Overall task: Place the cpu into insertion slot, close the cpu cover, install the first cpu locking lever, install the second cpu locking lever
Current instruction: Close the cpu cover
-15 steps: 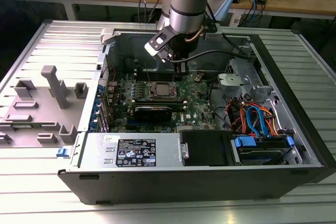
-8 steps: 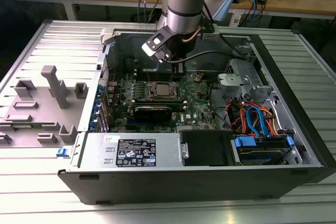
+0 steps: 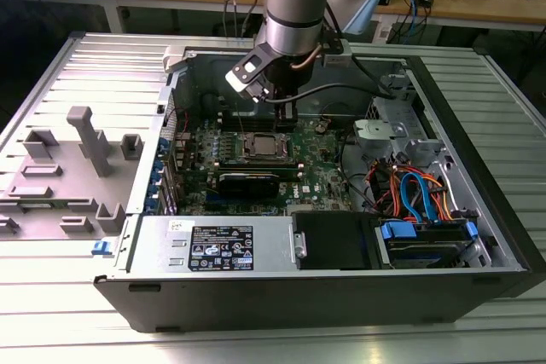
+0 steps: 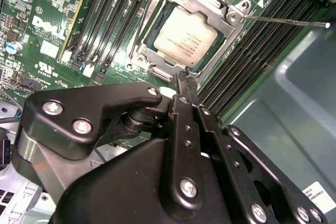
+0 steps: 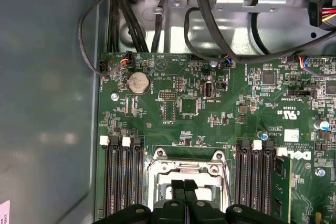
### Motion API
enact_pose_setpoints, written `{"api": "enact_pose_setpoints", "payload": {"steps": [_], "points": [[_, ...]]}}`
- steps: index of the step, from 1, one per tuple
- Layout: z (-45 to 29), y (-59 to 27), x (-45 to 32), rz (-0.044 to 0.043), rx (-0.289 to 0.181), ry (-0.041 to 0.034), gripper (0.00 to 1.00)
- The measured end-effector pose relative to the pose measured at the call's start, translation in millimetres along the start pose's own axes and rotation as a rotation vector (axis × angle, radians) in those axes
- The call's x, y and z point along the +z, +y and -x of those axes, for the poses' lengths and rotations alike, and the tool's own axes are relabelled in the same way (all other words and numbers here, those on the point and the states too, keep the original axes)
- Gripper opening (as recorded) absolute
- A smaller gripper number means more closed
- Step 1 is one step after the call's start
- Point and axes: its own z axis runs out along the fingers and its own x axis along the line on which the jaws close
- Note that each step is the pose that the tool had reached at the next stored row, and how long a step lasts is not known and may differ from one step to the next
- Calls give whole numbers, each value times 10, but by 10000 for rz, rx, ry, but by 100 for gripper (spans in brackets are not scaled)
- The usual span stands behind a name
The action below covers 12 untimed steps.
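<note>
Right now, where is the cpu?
In the second wrist view the cpu lies framed by the cpu cover, between the memory slots, near the pincer.

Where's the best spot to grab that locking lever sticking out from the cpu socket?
Probably pinch the locking lever near its free tip, from above, straddling the rod: it's a thin wire jutting over the memory slots, its other end by the cpu cover corner.

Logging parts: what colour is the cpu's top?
The cpu is pale silvery-grey; the second wrist view shows it best.
</note>
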Motion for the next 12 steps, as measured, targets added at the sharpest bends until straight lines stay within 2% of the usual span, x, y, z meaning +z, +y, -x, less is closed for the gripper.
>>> {"api": "enact_pose_setpoints", "payload": {"steps": [12], "points": [[0,-16,0,0,4,-1,11]]}}
